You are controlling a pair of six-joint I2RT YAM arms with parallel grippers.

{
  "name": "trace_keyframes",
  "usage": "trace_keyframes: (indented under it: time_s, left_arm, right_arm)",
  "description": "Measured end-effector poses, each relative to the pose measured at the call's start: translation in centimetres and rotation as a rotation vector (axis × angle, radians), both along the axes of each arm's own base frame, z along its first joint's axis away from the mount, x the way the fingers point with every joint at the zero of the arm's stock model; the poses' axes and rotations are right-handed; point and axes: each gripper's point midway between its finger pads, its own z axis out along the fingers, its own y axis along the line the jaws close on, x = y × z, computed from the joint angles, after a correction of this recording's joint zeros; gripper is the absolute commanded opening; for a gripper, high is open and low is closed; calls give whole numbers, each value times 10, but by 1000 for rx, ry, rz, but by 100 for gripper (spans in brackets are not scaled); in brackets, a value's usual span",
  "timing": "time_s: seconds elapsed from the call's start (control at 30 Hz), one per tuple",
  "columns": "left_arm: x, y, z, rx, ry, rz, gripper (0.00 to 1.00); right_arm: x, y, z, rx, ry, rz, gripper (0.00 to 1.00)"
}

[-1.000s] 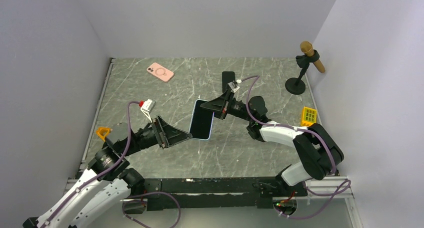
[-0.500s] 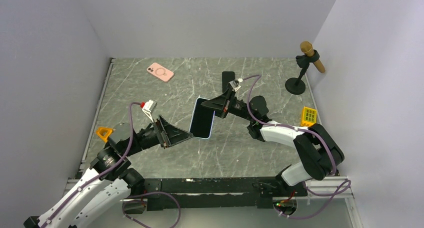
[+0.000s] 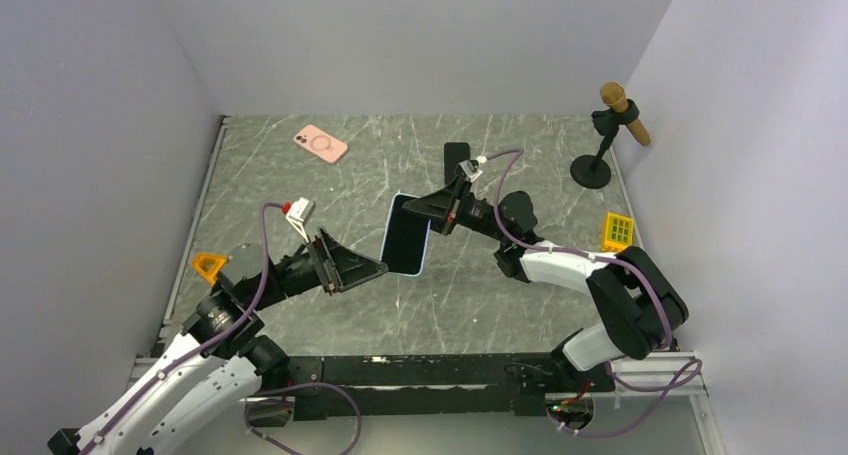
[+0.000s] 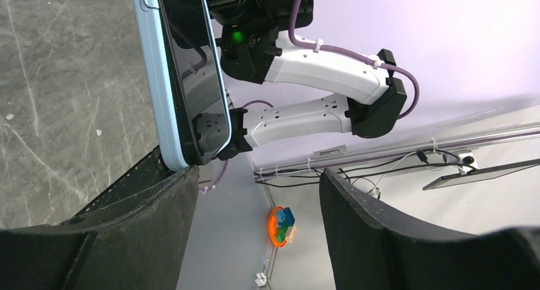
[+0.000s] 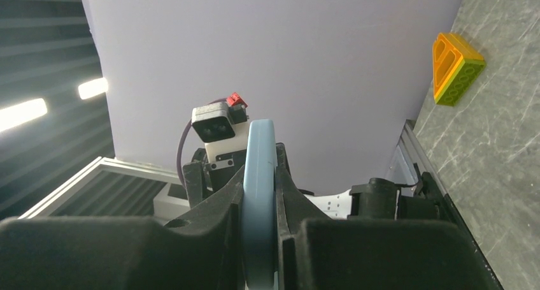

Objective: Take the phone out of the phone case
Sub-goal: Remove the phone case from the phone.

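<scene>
A phone in a light blue case [image 3: 405, 237] is held above the table at mid-centre, screen up. My right gripper [image 3: 421, 213] is shut on its far right edge; the right wrist view shows the blue case edge [image 5: 259, 194] clamped between both pads. My left gripper [image 3: 376, 269] is open at the phone's near left corner. In the left wrist view the phone [image 4: 184, 73] stands over my left finger [image 4: 137, 220] and touches its tip, with nothing between the two fingers.
A pink phone case [image 3: 320, 144] lies at the back left. A black phone [image 3: 457, 159] lies flat behind the right gripper. A microphone stand [image 3: 600, 145] is at the back right, a yellow block [image 3: 618, 231] at the right edge, an orange block [image 3: 207, 266] at the left edge.
My left gripper has crept slightly right toward the phone's near corner. The phone and right gripper have stayed in place.
</scene>
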Motion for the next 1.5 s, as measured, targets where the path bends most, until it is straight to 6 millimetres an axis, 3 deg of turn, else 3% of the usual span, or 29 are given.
trace_keyframes:
  time_s: [0.3, 0.73, 0.9, 1.1, 1.13, 1.27, 1.37, 1.4, 1.5]
  left_arm:
    - [2, -7, -8, 14, 53, -24, 71]
    - [8, -16, -24, 41, 118, -31, 55]
    - [12, -18, -29, 44, 129, -24, 38]
    - [14, -20, -37, 64, 145, -26, 4]
    - [14, -20, -37, 64, 144, -27, 0]
    - [11, -20, -29, 57, 122, -39, 0]
    - [26, -16, -23, 62, 106, 39, 0]
    - [34, -14, -22, 68, 110, 77, 0]
    - [44, -7, -21, 82, 127, 144, 0]
  right_arm:
    - [3, 7, -4, 9, 9, -24, 0]
    - [-6, 23, -5, 20, 20, -33, 0]
    - [-8, 29, -6, 9, 15, -47, 0]
    - [-10, 28, 3, -30, -54, -84, 0]
    - [-11, 28, 7, -34, -75, -89, 7]
    - [-16, 24, 18, -65, -140, -108, 51]
    - [-43, 26, 14, -132, -180, -33, 77]
    - [-56, 26, 12, -166, -206, 1, 84]
    - [-69, 20, 7, -245, -260, 22, 93]
